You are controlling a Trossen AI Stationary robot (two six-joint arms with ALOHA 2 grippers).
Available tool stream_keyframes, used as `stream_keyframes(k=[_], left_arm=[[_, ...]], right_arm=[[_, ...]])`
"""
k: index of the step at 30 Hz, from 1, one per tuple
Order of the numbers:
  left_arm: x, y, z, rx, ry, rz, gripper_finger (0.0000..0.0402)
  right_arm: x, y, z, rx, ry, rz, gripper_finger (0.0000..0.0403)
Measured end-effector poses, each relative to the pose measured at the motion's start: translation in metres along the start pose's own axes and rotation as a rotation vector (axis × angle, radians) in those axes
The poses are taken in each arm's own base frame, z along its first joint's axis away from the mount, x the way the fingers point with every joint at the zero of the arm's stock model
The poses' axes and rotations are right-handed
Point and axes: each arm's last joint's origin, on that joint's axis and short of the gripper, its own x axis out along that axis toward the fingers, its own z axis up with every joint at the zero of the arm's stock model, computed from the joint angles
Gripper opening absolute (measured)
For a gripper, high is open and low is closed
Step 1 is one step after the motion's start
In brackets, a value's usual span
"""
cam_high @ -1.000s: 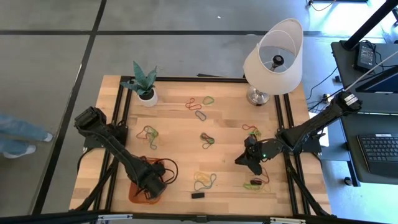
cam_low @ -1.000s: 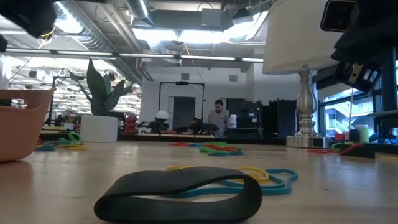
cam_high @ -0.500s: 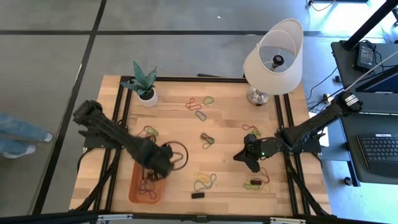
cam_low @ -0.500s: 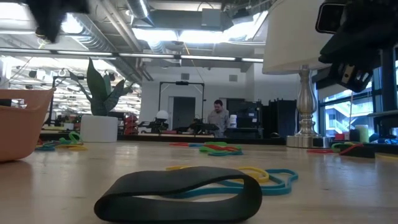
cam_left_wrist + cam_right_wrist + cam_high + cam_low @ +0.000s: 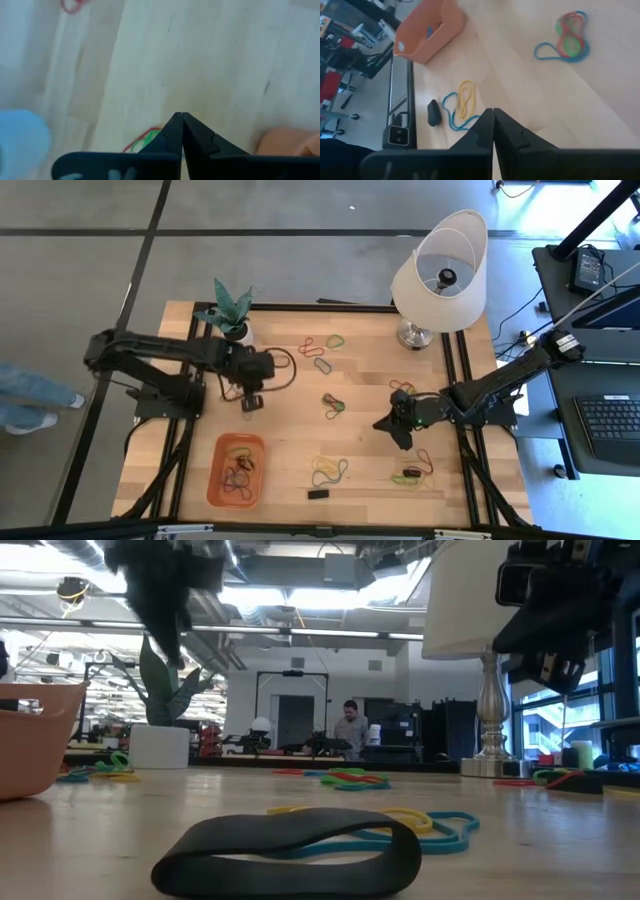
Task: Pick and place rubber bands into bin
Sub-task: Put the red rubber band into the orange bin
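The orange bin (image 5: 237, 470) sits near the table's front left with several rubber bands inside; it also shows in the right wrist view (image 5: 427, 30). Loose rubber bands lie about: a yellow and blue bunch (image 5: 328, 470), a dark and green bunch (image 5: 333, 405), and red and green ones (image 5: 320, 345) at the far side. My left gripper (image 5: 250, 402) hovers shut over the left middle of the table, above a green and red band (image 5: 145, 140). My right gripper (image 5: 382, 426) hangs shut at the right middle, holding nothing.
A white pot with a plant (image 5: 232, 320) stands at the far left and a lamp (image 5: 440, 270) at the far right. A wide black rubber band lies near the front edge. More bands lie at the right (image 5: 415, 473). A person stands in the room beyond (image 5: 350, 730).
My left gripper has swung up from over the bin and gone toward the table's far edge, ending above the left middle near the plant. My right gripper has drifted a little toward the table's far edge. The bands and the bin have stayed in place.
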Motion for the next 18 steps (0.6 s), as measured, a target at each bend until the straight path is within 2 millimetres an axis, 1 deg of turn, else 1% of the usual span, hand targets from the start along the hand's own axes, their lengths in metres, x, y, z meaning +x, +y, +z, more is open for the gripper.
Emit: stream_keyframes(k=[4,6,8,13,18], left_arm=[[0.022,0.038,-0.026,-0.127,0.025,-0.015,0.0002],[0.027,0.052,-0.038,-0.187,0.047,-0.028,0.0002],[0.029,0.063,-0.044,-0.226,0.051,-0.058,0.0002],[0.03,0.079,-0.051,-0.233,0.054,-0.05,0.0002],[0.03,0.083,-0.051,-0.237,0.052,-0.039,0.0002]], right_arm=[[0.0,-0.006,-0.001,0.016,0.025,-0.049,0.0008],[-0.001,-0.009,-0.003,0.0,0.05,-0.083,0.0004],[-0.002,-0.013,-0.006,-0.029,0.083,-0.125,0.0004],[-0.005,-0.018,-0.009,-0.027,0.117,-0.173,0.0006],[-0.004,-0.019,-0.007,0.029,0.105,-0.18,0.0006]])
